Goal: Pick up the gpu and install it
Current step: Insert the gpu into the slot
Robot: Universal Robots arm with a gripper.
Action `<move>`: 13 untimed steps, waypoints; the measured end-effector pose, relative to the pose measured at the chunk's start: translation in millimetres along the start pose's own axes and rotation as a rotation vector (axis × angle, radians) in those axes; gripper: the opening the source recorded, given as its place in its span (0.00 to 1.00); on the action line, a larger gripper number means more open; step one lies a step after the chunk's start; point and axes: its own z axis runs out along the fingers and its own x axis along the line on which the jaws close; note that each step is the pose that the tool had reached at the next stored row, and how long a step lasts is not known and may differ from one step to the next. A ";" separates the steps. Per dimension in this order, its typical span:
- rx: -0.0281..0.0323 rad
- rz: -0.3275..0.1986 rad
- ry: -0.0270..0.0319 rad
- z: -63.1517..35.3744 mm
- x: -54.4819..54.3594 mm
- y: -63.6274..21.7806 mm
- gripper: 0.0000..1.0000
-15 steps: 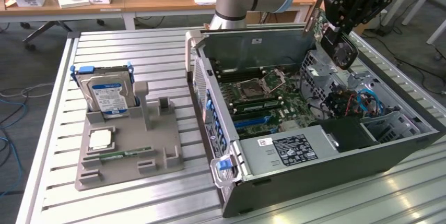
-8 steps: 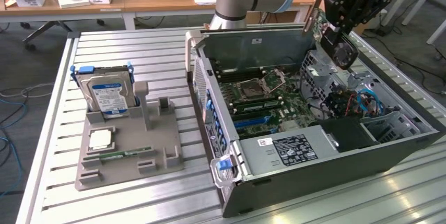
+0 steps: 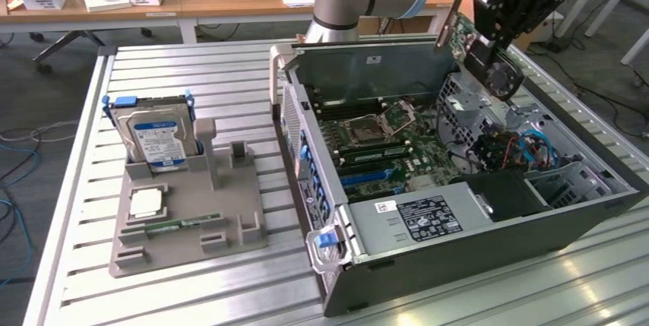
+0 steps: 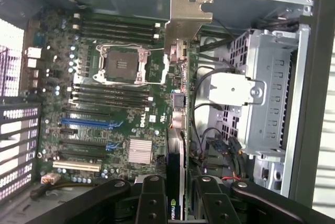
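The gripper [image 3: 489, 46] hangs in the upper right of the exterior view, over the far corner of the open computer case [image 3: 457, 257]. It is clenched on the gpu [image 3: 504, 77], which it holds on edge and tilted, with the silver bracket [image 3: 447, 26] pointing up and towards the exterior view's left. The card seems to sit just above the case rim. Whether it touches the metal there is hard to judge.

In the wrist view, the gpu [image 4: 176, 171] shows edge-on, pinched between the black fingers [image 4: 152, 203]. Its bracket [image 4: 186, 20] reaches out over the motherboard [image 4: 104, 103], beside the silver drive cage [image 4: 267, 93].

On the slatted metal table [image 3: 203, 68], at the exterior view's left, a grey holder [image 3: 243, 223] carries an upright hard drive [image 3: 157, 140] with a blue-white label. A narrow green memory stick [image 3: 182, 225] lies flat near the holder's front edge.
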 end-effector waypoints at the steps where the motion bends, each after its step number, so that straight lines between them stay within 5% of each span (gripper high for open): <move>1: -0.0003 -0.016 0.0008 0.0 0.0 0.0 0.26; 13: -0.0048 -0.207 0.0109 0.1 0.0 0.0 0.26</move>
